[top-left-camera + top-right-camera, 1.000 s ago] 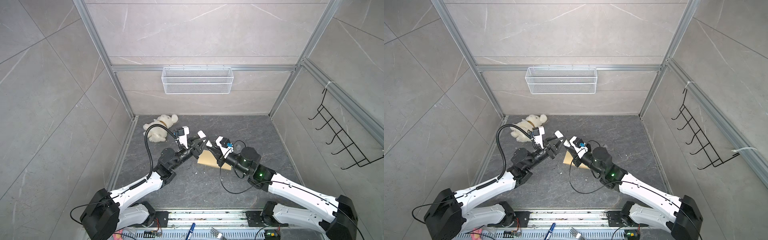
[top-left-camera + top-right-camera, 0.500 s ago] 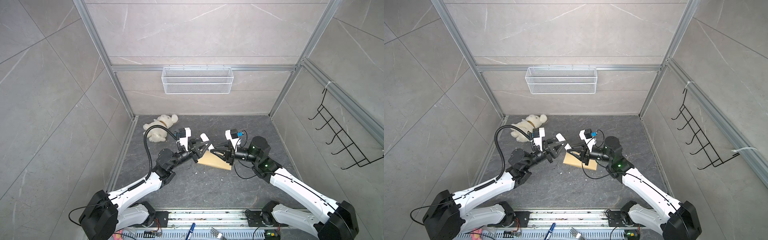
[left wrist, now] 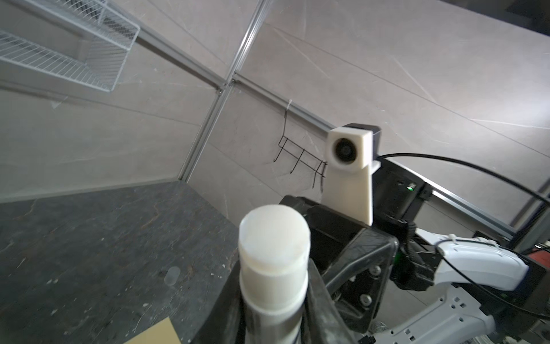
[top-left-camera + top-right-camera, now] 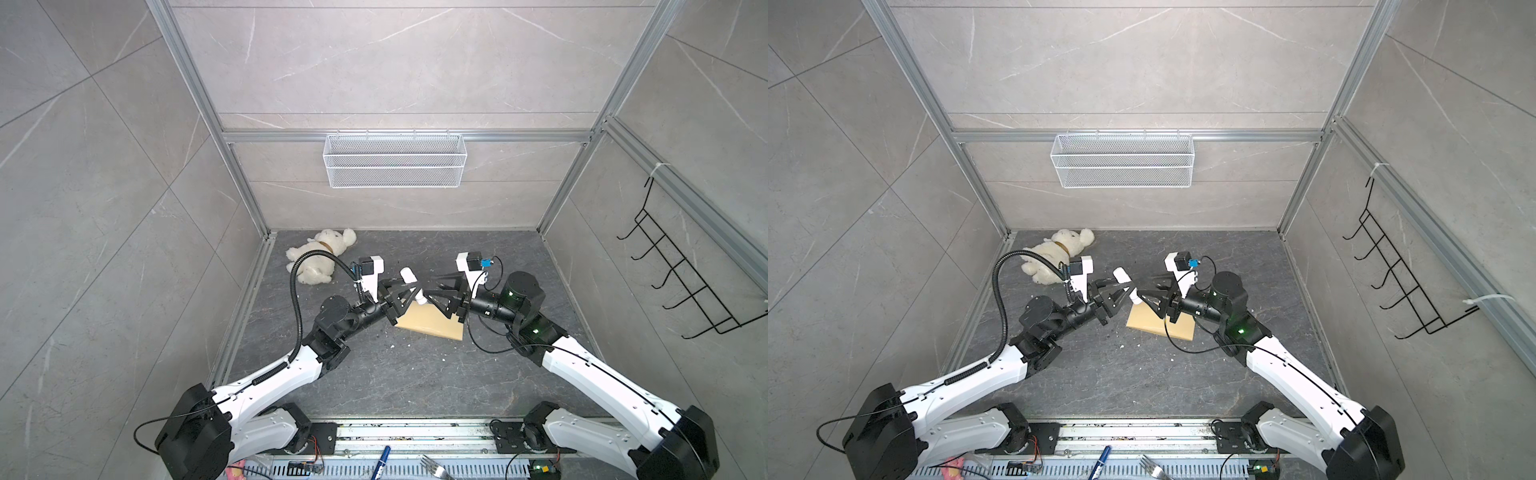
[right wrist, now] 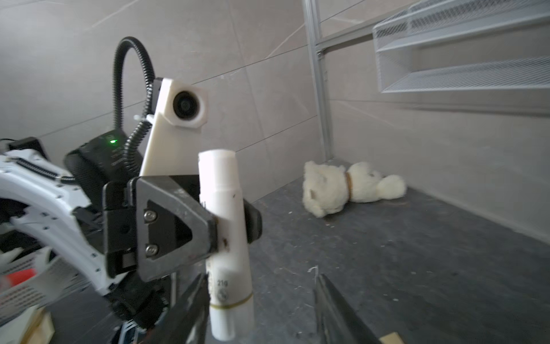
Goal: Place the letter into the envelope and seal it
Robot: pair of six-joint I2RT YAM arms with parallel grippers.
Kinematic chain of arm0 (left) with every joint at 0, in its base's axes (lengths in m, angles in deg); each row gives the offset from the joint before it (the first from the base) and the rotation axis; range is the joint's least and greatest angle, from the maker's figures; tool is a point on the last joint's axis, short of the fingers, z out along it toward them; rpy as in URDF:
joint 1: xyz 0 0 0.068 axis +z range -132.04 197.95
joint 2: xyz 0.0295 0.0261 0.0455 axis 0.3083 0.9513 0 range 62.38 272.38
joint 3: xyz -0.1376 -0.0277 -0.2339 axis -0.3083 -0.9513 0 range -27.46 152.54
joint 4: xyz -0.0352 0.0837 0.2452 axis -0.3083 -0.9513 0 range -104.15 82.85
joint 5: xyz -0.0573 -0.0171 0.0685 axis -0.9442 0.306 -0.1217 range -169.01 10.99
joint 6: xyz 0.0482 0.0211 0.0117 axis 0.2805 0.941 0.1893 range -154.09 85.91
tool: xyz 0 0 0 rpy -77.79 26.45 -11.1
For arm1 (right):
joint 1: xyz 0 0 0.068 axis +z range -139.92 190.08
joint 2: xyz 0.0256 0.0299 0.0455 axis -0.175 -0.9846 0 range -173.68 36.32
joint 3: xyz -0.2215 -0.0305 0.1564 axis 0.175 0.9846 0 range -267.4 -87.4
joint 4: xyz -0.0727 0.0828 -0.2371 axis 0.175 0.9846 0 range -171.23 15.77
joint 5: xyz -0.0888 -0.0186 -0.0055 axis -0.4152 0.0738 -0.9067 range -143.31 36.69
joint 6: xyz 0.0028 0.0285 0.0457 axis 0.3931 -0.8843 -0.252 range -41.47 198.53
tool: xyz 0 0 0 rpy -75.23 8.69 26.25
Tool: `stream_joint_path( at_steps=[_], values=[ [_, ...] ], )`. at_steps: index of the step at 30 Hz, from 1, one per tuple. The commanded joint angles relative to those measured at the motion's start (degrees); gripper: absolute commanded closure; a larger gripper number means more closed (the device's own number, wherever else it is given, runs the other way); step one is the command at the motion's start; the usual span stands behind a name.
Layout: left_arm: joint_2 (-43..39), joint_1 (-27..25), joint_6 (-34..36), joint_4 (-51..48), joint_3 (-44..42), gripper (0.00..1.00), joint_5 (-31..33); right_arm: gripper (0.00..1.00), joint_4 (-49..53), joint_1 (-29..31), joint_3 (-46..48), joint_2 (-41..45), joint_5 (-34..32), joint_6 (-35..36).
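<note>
The envelope lies flat on the dark floor. High above it, the left gripper squeezes a white glue stick. The right gripper, also above the envelope, gapes wide and holds nothing. The stick's tiny print looks like "21g".

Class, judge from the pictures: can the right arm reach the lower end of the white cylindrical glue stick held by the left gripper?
Probably yes. The right gripper is open, its fingers spread beside the white cylindrical glue stick's lower end, which juts free past the left gripper clamped round its middle.
</note>
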Motion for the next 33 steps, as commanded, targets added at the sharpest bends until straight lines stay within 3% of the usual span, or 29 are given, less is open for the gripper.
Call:
stream_joint_path(
  at_steps=[1,4,9,20,27,33],
  values=[
    [-2.33,-0.23,2.94,-7.78,3.20,1.00,7.88,0.30,7.03,-0.04,-0.39,2.88,-16.59,2.58],
    [-2.22,-0.23,3.40,-10.33,3.12,1.00,10.78,0.22,15.36,-0.08,-2.69,1.58,-24.32,2.38],
    [-2.15,-0.23,3.96,-13.67,3.25,1.00,13.74,0.15,24.81,-0.04,-6.43,-3.68,-31.50,-0.68],
    [-3.16,-0.05,4.31,-24.36,3.94,1.00,25.43,0.13,37.40,0.96,-11.76,-17.68,-35.66,-10.94],
    [-2.90,0.27,4.31,-26.97,4.26,1.00,26.35,0.11,44.02,1.61,-15.14,-25.87,-41.22,-16.42],
    [-3.14,0.47,4.55,-27.50,4.17,1.00,25.56,0.01,43.78,0.36,-11.49,-26.06,-43.91,-19.95]
  ],
)
